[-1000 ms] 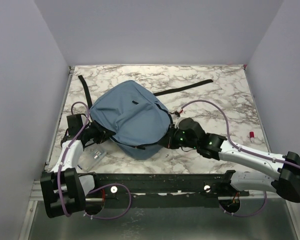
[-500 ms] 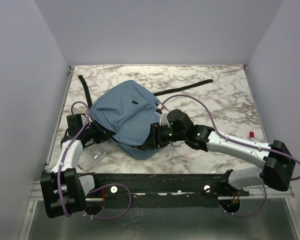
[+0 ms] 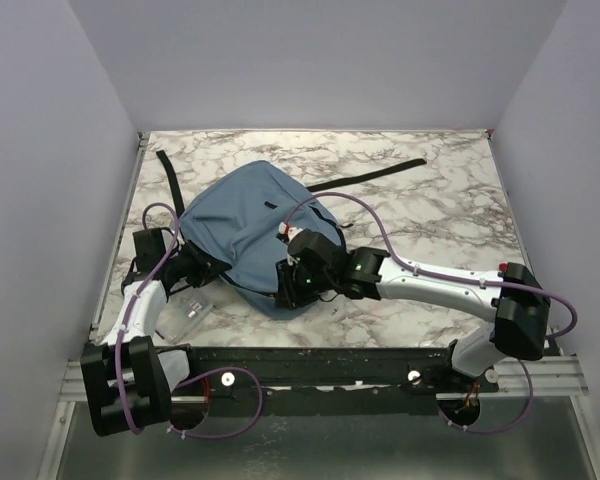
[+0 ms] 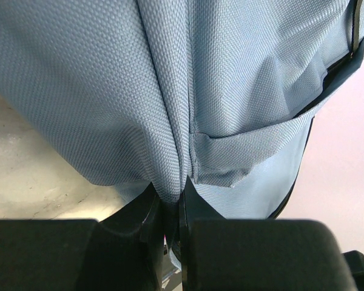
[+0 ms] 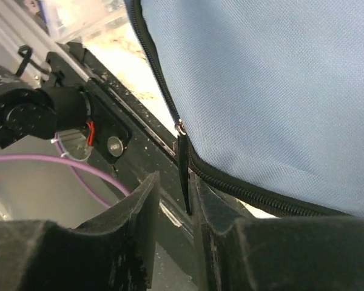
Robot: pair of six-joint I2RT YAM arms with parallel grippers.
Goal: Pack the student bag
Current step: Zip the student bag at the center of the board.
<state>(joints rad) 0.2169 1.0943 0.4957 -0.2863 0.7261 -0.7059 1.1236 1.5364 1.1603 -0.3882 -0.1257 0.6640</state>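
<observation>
The student bag (image 3: 245, 225) is a soft dusty-blue backpack lying on the marble table, left of centre. My left gripper (image 3: 205, 270) is at its left edge and is shut on a fold of the blue fabric (image 4: 170, 121), with the cloth pinched between the fingers (image 4: 168, 200). My right gripper (image 3: 285, 285) is at the bag's near edge. In the right wrist view it (image 5: 176, 194) is open. The black zip pull (image 5: 184, 176) hangs between its fingers, against the right one, below the black zip (image 5: 249, 188).
A clear plastic box (image 3: 185, 315) lies by the left arm near the front edge. Black straps trail from the bag to the far right (image 3: 370, 175) and far left (image 3: 168, 170). A small red object (image 3: 502, 268) sits at the right. The black front rail (image 5: 127, 139) is just below the right gripper.
My right gripper has moved left along the bag's near edge, from its right corner to its bottom middle. The left arm and the bag's left side have stayed put.
</observation>
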